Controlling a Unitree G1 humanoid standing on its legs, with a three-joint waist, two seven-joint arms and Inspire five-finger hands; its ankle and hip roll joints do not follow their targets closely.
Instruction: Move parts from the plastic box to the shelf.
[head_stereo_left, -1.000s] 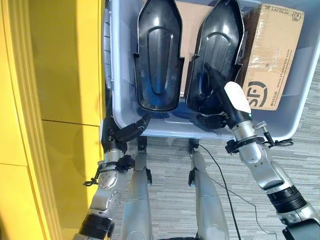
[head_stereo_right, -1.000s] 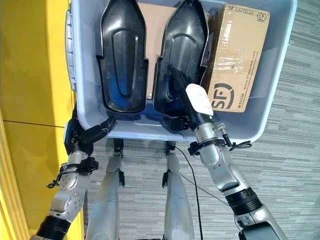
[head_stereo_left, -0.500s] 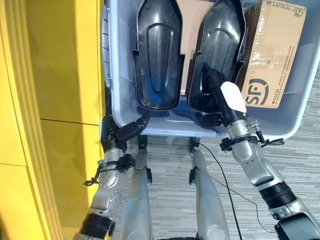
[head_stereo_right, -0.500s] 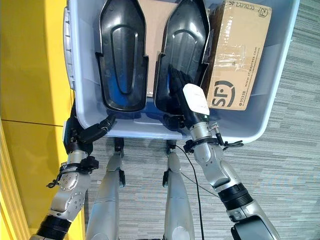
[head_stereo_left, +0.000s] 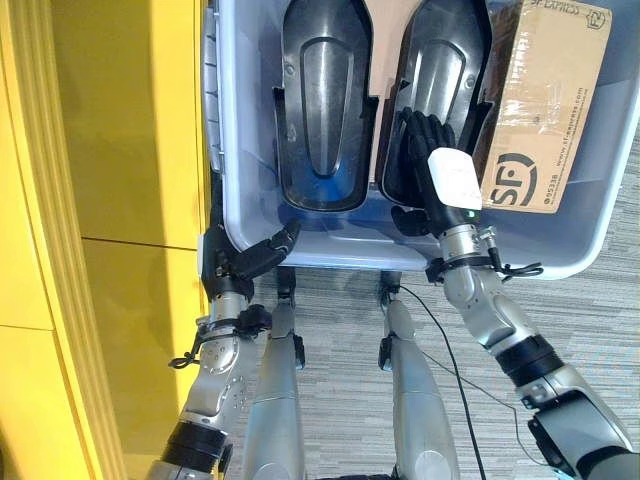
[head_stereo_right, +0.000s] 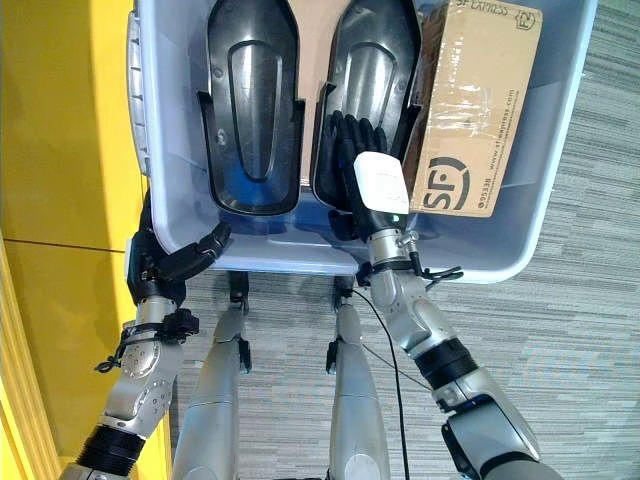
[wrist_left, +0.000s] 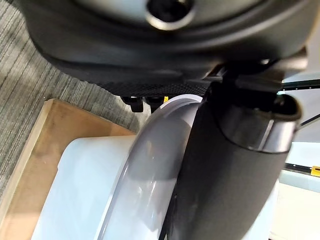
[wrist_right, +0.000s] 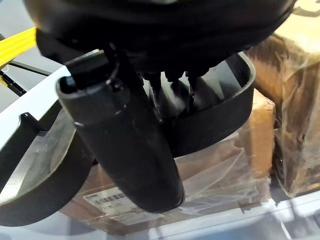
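Observation:
A pale blue plastic box (head_stereo_left: 224, 150) holds two black shell-shaped parts lying side by side, the left part (head_stereo_left: 325, 110) and the right part (head_stereo_left: 440, 70). My right hand (head_stereo_left: 452, 180) lies on the near end of the right part (wrist_right: 215, 120). Its fingers reach into the part's hollow and its thumb (wrist_right: 125, 145) sits under the near rim. My left hand (head_stereo_left: 245, 265) rests at the box's near left corner, fingers stretched along the outside of the left wall, holding nothing. The box's rim (wrist_left: 150, 165) shows close in the left wrist view.
A taped cardboard box (head_stereo_left: 545, 100) stands in the plastic box right of the parts, and flat cardboard (wrist_right: 220, 170) lies under them. A yellow panel (head_stereo_left: 120, 150) runs along the left. Grey carpet (head_stereo_left: 600, 330) lies to the right.
My right hand has slid left and farther over the right part's near end, its fingers still reaching into the hollow. The left hand stays at the box's corner.

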